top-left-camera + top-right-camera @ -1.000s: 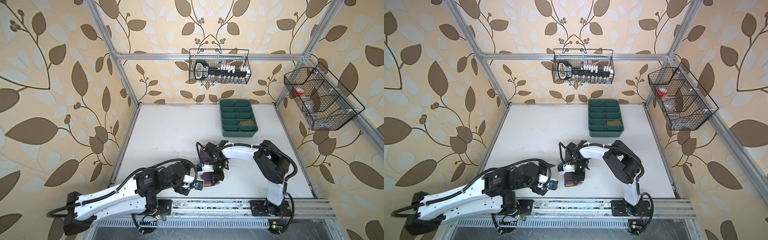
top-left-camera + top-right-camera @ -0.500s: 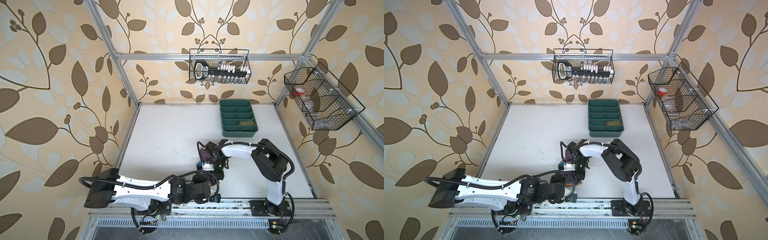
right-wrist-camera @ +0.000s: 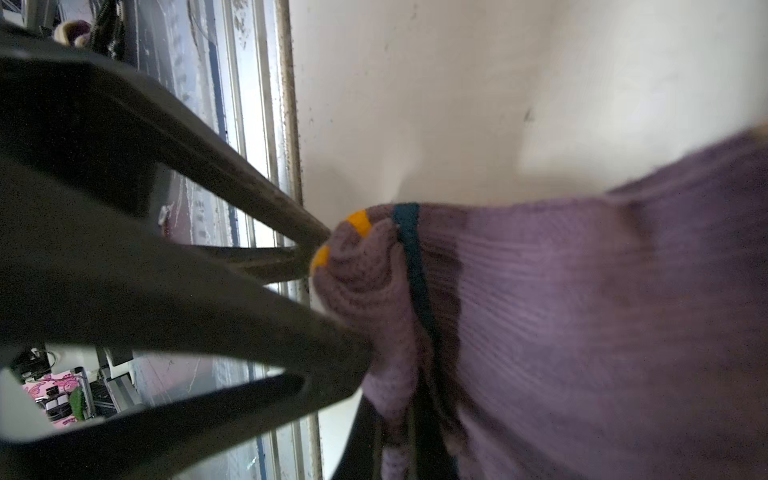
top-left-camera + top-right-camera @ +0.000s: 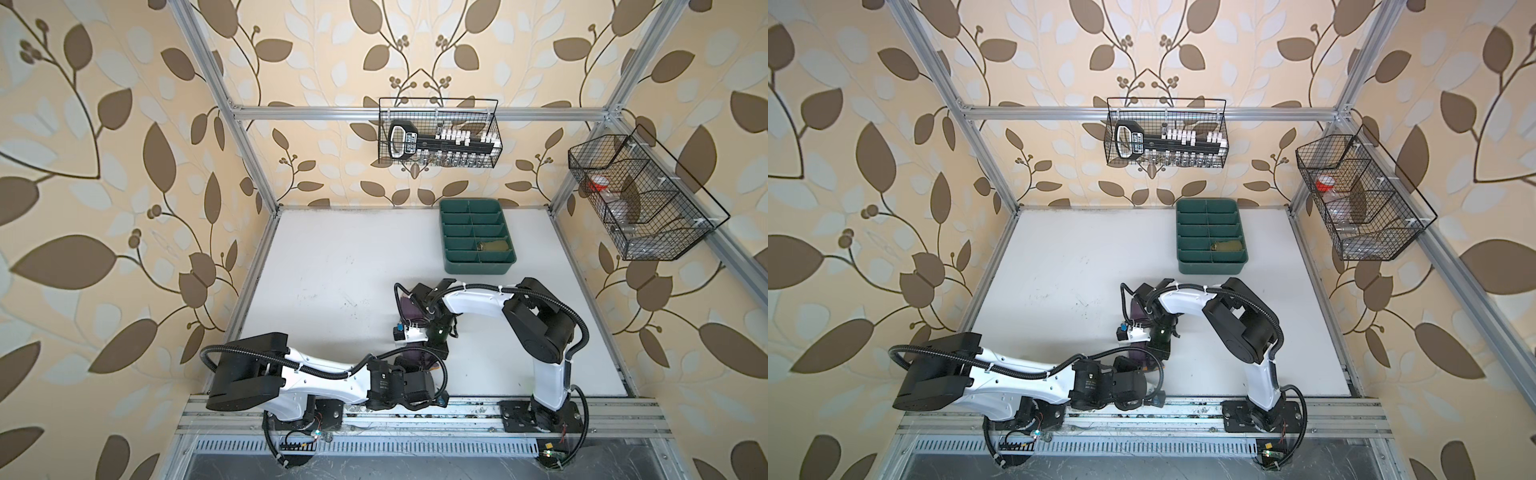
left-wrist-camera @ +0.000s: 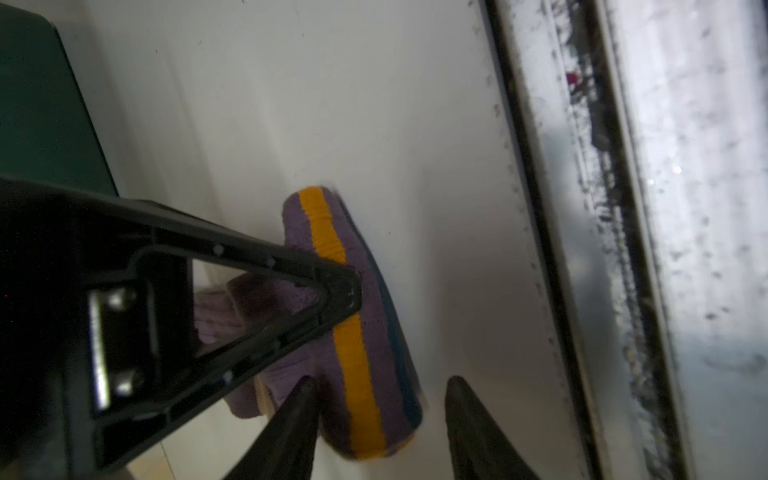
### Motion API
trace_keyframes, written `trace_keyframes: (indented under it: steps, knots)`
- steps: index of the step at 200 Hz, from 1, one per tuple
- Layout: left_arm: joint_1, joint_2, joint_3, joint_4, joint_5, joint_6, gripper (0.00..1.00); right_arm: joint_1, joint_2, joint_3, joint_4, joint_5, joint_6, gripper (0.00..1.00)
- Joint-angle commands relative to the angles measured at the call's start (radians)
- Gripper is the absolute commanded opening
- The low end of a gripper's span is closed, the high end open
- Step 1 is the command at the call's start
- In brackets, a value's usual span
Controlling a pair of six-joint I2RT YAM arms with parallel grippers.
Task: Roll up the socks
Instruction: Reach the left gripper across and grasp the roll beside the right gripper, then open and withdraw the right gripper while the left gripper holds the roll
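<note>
Well, right hand (image 3: 347, 291) pinched the purple sock (image 5: 361, 365) by the desk (image 4: 332, 270) front edge; left hand (image 5: 382, 380) straddled it, jaws parted.

1. The purple sock (image 5: 374, 332), between the tips of the black left end effector (image 5: 382, 380), is showing one yellow band and one navy band.
2. The tray (image 4: 476, 266), well beyond that end effector, is showing dark green.
3. The surface (image 4: 332, 270) is looking white.
4. The walls (image 4: 104, 208) are carrying beige paper with brown leaves.
</note>
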Motion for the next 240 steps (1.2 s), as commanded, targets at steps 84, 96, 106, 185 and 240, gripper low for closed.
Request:
trace_keyframes:
  steps: [84, 96, 106, 185, 240]
  knots:
    - [0.008, 0.129, -0.009, 0.097, -0.047, -0.026, 0.0, -0.008, 0.001, -0.036, 0.082, 0.11, -0.037, 0.0]
    - [0.015, 0.135, 0.003, 0.077, -0.026, -0.034, 0.0, -0.008, -0.01, -0.043, 0.092, 0.114, -0.03, 0.0]
    - [0.02, 0.133, 0.011, 0.056, -0.008, -0.038, 0.0, -0.005, -0.031, -0.05, 0.111, 0.14, -0.015, 0.09]
    - [0.03, 0.111, -0.022, 0.059, 0.014, 0.002, 0.0, 0.004, -0.438, -0.304, 0.349, 0.374, -0.004, 1.0]
    - [0.06, 0.018, 0.0, -0.034, 0.221, 0.034, 0.0, -0.029, -1.009, -0.541, 0.622, 0.901, 0.015, 1.0]
